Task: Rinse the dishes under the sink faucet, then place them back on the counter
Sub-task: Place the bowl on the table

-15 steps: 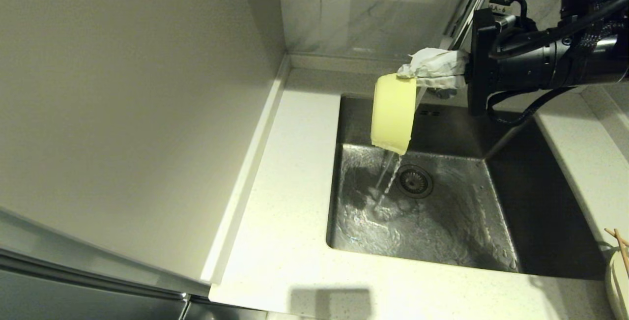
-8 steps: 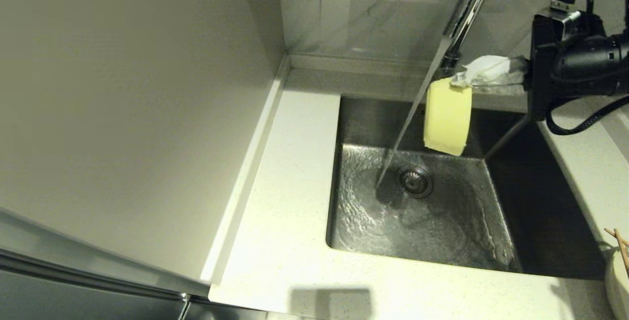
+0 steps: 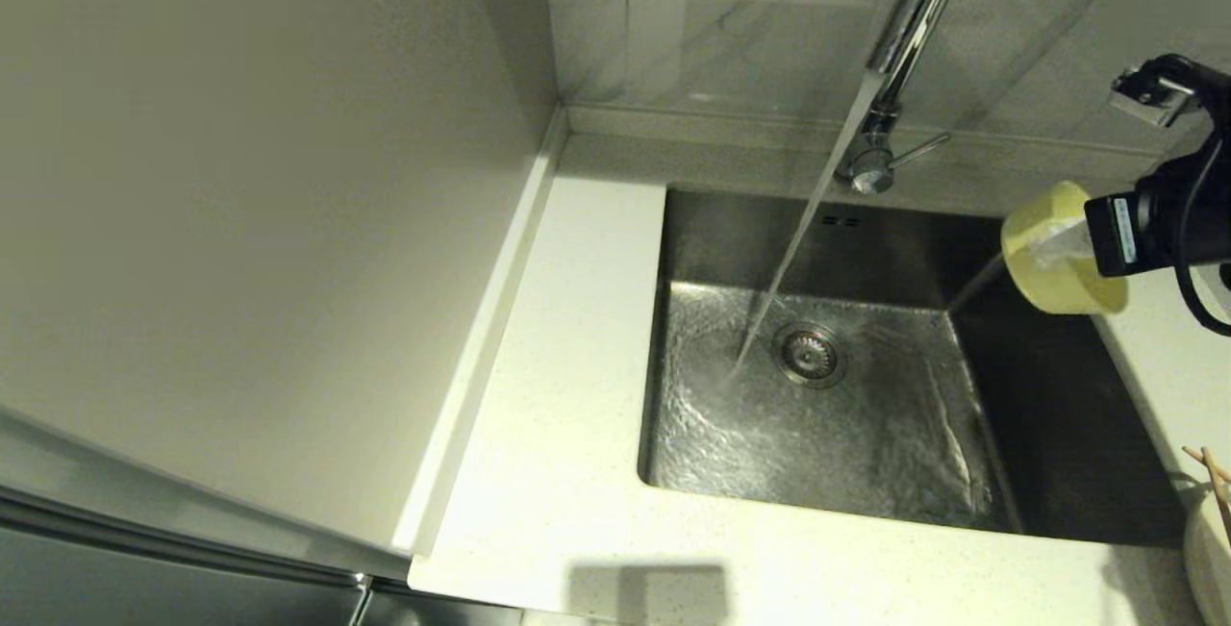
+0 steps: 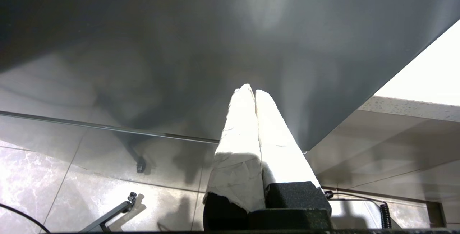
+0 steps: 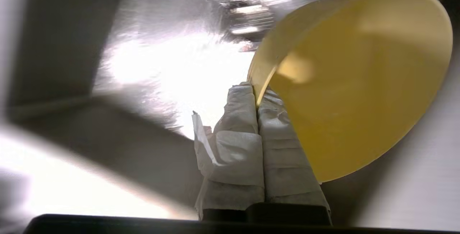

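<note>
While water is seen running from the faucet (image 3: 904, 39) into the sink (image 3: 846, 414), the plate (image 3: 1207, 549) and chopsticks (image 3: 1214, 482) are left at the near right on the counter (image 3: 567, 472), judged unrinsed. Farther right, the bowl (image 3: 1053, 251) is pinched by its rim in the right gripper (image 5: 257, 101), clear of the stream, judged bound for the counter. The left gripper (image 4: 254, 95) is parked, fingers pressed together, empty.

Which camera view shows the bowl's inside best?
The right wrist view: the bowl faces the camera, its rim pinched by the right hand. The head view shows only its outside and part of the rim; the left wrist view shows none of it.
</note>
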